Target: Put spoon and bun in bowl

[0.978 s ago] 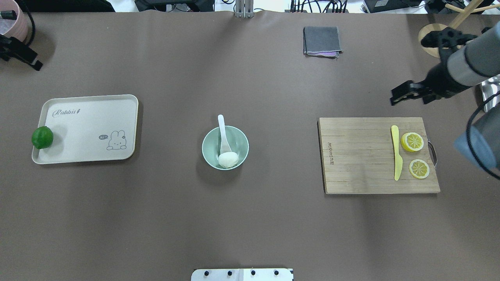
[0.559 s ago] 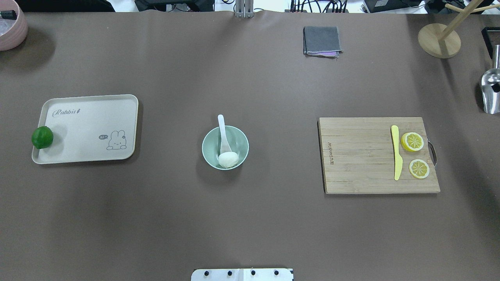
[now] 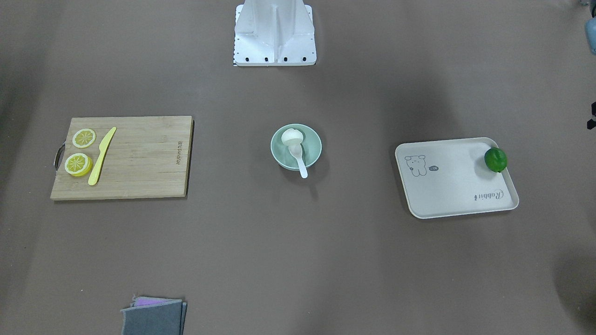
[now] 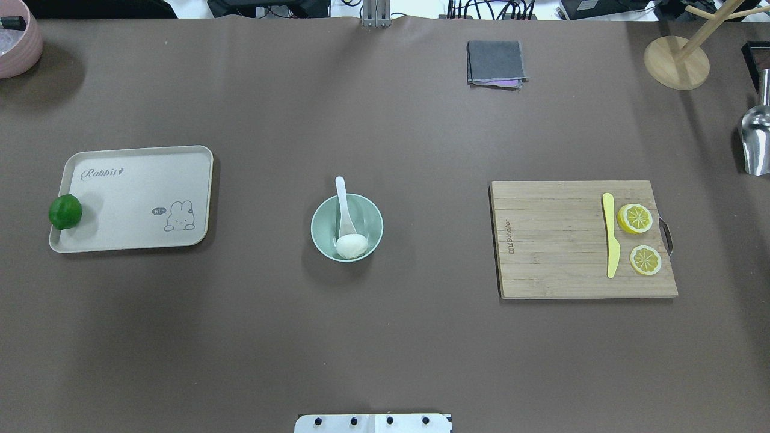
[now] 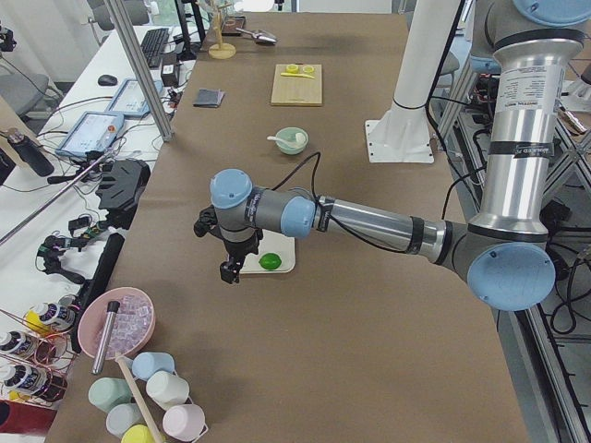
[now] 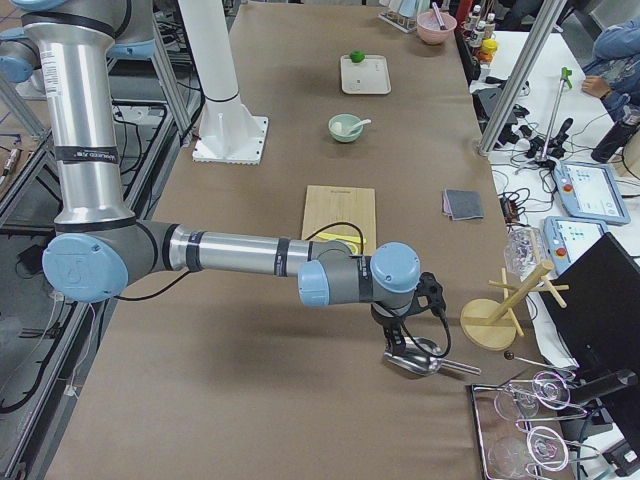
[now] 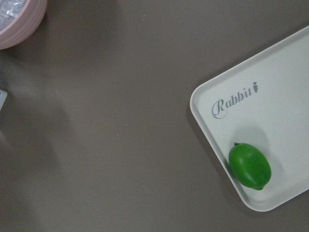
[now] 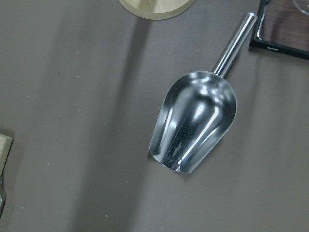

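The pale mint-green bowl (image 4: 368, 218) stands at the table's middle. The white bun (image 4: 351, 245) lies inside it, at its near side. The white spoon (image 4: 341, 198) rests with its scoop in the bowl and its handle out over the far rim. The front view shows the same bowl (image 3: 313, 148), bun (image 3: 292, 136) and spoon (image 3: 300, 165). My left gripper (image 5: 229, 269) hangs past the tray's outer end, far from the bowl. My right gripper (image 6: 398, 345) hangs over the metal scoop at the other table end. The left one is open; I cannot tell whether the right one is open or shut.
A cream tray (image 4: 138, 198) with a green lime (image 4: 65, 211) lies left. A wooden cutting board (image 4: 553, 240) with a yellow knife (image 4: 611, 236) and lemon slices (image 4: 634, 218) lies right. A grey cloth (image 4: 495, 63), wooden stand (image 4: 676, 62), metal scoop (image 4: 757, 141) and pink bowl (image 4: 18, 42) line the edges.
Both arms showed at the overhead view's left and right edges one second ago and have since drawn out of that view. Bowl, bun and spoon have not moved.
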Tool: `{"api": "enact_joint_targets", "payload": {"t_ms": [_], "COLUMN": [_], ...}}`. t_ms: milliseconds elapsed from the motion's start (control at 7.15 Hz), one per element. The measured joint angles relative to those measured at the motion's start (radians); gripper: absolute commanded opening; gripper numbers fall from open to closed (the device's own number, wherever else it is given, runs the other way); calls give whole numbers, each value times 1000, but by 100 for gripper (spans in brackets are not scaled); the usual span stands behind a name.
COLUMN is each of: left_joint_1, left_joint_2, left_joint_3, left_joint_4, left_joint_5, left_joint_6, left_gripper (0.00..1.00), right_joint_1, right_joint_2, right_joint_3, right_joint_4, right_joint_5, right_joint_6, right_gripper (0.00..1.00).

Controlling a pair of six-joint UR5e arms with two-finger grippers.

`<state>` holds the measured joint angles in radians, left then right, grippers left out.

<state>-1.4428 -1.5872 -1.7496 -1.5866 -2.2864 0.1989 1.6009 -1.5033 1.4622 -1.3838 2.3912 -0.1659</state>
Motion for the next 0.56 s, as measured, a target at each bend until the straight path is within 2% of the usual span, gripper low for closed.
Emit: {"api": "enact_joint_targets", "payload": {"t_ms": [559], "left_joint_1": [3], "left_joint_2": [28], "left_joint_3": [-32], "left_joint_4": [-7], "left_joint_5": [27], "left_joint_6": [4], "left_gripper": [98], "right_joint_1": [53], "right_joint_2": [-23], "right_joint_3": [7], "right_joint_4": [5], "right_joint_5": [5], "right_joint_6": [-6], "right_gripper": [100]}}
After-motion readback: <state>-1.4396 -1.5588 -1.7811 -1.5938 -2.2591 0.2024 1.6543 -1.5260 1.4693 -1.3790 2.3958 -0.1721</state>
